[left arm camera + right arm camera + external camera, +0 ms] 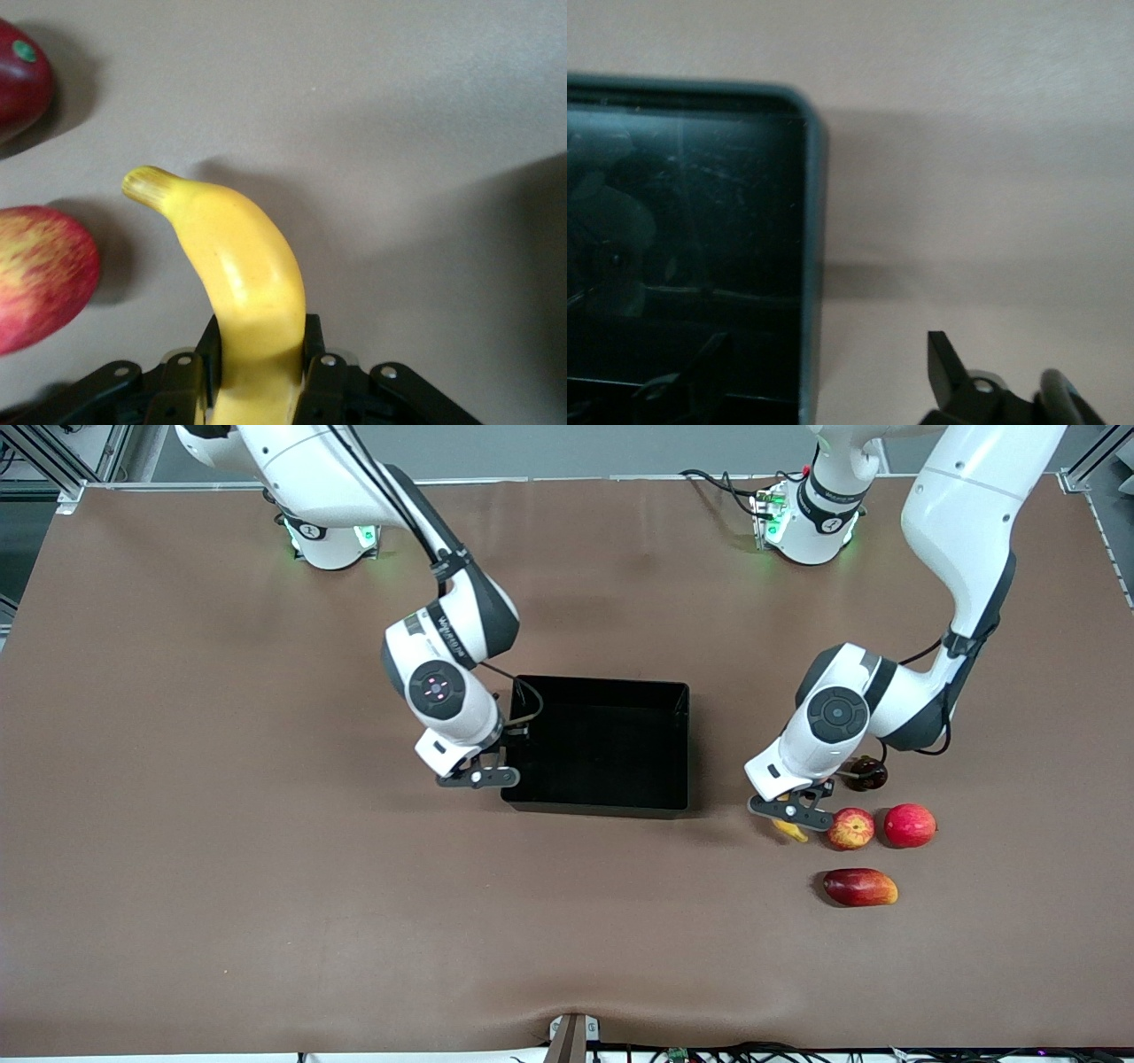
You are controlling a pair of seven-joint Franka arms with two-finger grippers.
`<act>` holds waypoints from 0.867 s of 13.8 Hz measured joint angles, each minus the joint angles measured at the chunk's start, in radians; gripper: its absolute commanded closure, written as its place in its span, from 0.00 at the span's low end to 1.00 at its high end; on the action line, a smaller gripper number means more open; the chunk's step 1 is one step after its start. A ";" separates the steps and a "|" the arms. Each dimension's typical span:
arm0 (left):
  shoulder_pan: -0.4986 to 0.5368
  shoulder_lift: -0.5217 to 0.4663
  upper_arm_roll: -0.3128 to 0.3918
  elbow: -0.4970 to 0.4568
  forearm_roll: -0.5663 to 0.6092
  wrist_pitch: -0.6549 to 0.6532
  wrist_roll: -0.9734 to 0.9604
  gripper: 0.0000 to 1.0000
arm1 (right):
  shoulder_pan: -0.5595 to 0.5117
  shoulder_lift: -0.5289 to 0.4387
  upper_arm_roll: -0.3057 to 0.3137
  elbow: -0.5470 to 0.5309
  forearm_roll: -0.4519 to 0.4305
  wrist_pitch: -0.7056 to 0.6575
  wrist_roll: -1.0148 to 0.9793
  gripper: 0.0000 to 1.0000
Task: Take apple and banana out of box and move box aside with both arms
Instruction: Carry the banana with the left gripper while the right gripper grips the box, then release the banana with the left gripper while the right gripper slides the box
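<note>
Front view: the glossy black box (602,744) sits mid-table, empty. At its three o'clock, the left gripper (791,811) clamps the smooth yellow banana (244,274) low over the brown table (221,868), with the mottled red-yellow apple (851,828) just beside it. The right gripper (478,777) stands wide, straddling the box's wall at nine o'clock. Likely next: release the banana, then the left arm takes the other wall.
</note>
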 measured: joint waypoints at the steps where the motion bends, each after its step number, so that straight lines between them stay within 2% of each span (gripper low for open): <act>1: 0.005 0.014 0.000 0.001 0.004 0.023 0.001 1.00 | 0.009 0.000 0.000 -0.001 0.000 0.007 0.003 1.00; 7: 0.024 0.053 0.011 0.040 0.026 0.042 0.004 1.00 | 0.012 0.000 -0.008 -0.001 0.001 0.015 0.003 1.00; 8: 0.031 0.063 0.012 0.050 0.038 0.042 0.004 0.95 | 0.012 0.000 -0.008 -0.001 0.001 0.015 0.003 1.00; 12: 0.040 0.101 0.012 0.089 0.044 0.044 0.004 0.92 | 0.010 0.000 -0.009 0.000 0.007 0.018 0.012 1.00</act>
